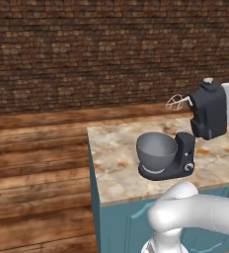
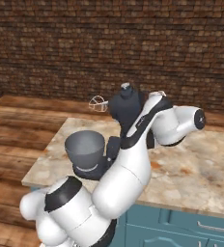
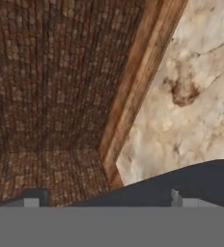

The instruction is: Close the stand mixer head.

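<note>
You are looking at a stand mixer on a marble-patterned counter (image 1: 116, 148) with teal cabinet fronts below. The stand mixer head (image 1: 209, 111) is tilted up and back, well clear of the grey bowl (image 1: 156, 149) that sits on the mixer's dark base (image 1: 184, 153). The wire whisk (image 1: 175, 102) projects from the head to the left, raised above the bowl and apart from it. A small silver knob sits on the topmost part of the raised head.

In the right base view, the head (image 2: 126, 110) stands just behind the arm's white forearm, which hides part of it; the whisk (image 2: 98, 102) shows to its left, and the bowl (image 2: 85, 147) sits lower, near the counter edge (image 2: 41, 181).

In the left base view, the white hand of the arm meets the rear side of the head at the right edge of the picture (the rest of the hand is cut off by the frame).

In the hand view, the gripper (image 3: 106, 201) shows two finger tips widely separated, so the jaws stand apart. A dark rounded surface of the head (image 3: 201, 178) lies just beside the right-hand tip; you cannot tell whether the tips touch it. Beyond it you see the counter top (image 3: 191, 96), the wooden floor and the wall.
</note>
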